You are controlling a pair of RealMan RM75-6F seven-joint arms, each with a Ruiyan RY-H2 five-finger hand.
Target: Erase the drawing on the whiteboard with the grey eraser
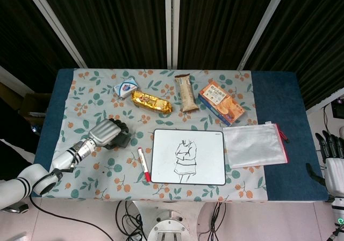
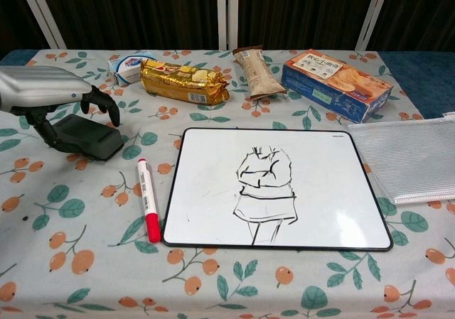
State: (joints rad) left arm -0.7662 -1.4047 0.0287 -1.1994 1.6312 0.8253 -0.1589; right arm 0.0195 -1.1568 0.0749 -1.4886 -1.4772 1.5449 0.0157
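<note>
The grey eraser [image 2: 89, 138] lies flat on the floral cloth, left of the whiteboard [image 2: 334, 191]. My left hand [image 2: 50, 92] hovers over it: the thumb reaches down at its left end and the fingers curl over its far edge, not clamped. From the head view the left hand [image 1: 106, 132] covers most of the eraser [image 1: 123, 139]. The whiteboard [image 1: 212, 160] carries a black line drawing [image 2: 264, 191] of a figure. Beside the table at the far right, my right hand [image 1: 332, 158] hangs with fingers apart and nothing in it.
A red marker [image 2: 147, 199] lies between the eraser and the board's left edge. Behind them sit a gold snack packet [image 2: 185, 81], a wrapped bar [image 2: 252, 70], a small blue-white pack [image 2: 128, 67] and a biscuit box [image 2: 335, 83]. A mesh zip pouch [image 2: 409, 159] lies right of the board.
</note>
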